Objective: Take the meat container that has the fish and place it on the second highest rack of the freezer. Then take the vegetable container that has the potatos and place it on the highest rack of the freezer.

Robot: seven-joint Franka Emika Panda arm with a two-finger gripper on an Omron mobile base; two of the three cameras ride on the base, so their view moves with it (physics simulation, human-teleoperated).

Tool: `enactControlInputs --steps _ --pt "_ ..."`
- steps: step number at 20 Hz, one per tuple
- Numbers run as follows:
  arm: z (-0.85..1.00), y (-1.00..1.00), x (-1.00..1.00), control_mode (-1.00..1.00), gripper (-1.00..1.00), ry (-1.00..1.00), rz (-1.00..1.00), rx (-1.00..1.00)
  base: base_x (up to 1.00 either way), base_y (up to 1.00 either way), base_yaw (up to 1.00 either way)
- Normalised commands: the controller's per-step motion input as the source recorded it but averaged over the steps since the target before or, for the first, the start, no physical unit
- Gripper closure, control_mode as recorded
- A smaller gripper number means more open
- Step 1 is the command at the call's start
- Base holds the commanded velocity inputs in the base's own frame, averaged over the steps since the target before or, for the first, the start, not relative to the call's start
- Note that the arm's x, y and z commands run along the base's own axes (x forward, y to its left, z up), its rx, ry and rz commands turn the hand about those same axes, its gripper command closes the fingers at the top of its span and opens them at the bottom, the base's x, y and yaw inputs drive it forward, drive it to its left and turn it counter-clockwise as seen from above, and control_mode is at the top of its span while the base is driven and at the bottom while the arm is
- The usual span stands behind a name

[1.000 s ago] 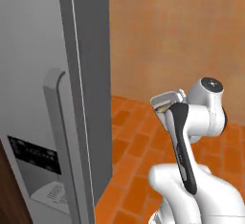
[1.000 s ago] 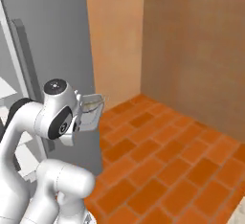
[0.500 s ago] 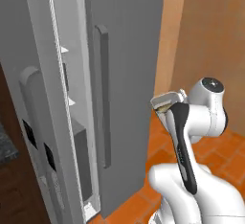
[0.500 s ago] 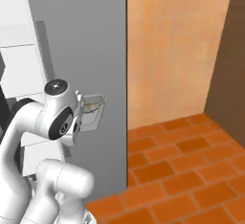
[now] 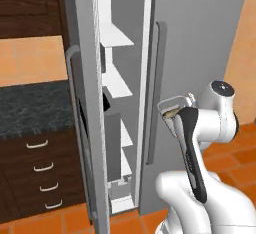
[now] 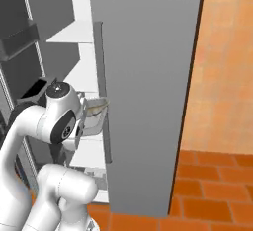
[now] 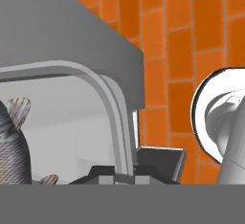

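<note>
- Clenched on the rim of the meat container [image 7: 112,108], our gripper [image 7: 125,176] grasps the grey tub in the hand view, with the fish [image 7: 13,144] lying inside at the left (scaly body, tail fin up) and orange brick floor [image 7: 182,41] beyond.
- From the left base view, we see the meat container [image 5: 175,107] carried up at the arm's wrist, just beside the freezer [image 5: 200,38]. Half a second ago the open gap sat further left; the whole picture has shifted, so our base has turned, not the things. White shelves [image 5: 116,80] now show through the gap, though we cannot tell which rack is which.
- From the right base view, the container [image 6: 96,112] hangs close to the closed door beside the freezer's open one [image 6: 143,77], and the white shelves [image 6: 74,32] have come into view at the left.
</note>
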Motion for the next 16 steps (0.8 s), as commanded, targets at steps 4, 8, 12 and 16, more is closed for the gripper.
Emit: enactControlInputs --steps 4,8,12,16 --pt "0.0 0.0 0.0 1.0 1.0 0.0 0.0 0.0 0.01 -0.04 0.66" --pt "0.0 0.0 0.0 1.0 1.0 0.0 0.0 0.0 0.13 -0.27 0.56" --pt "0.0 0.0 0.0 1.0 1.0 0.0 0.0 0.0 0.07 -0.56 0.39" --pt "0.0 0.0 0.0 1.0 1.0 0.0 0.0 0.0 0.0 -0.81 0.28"
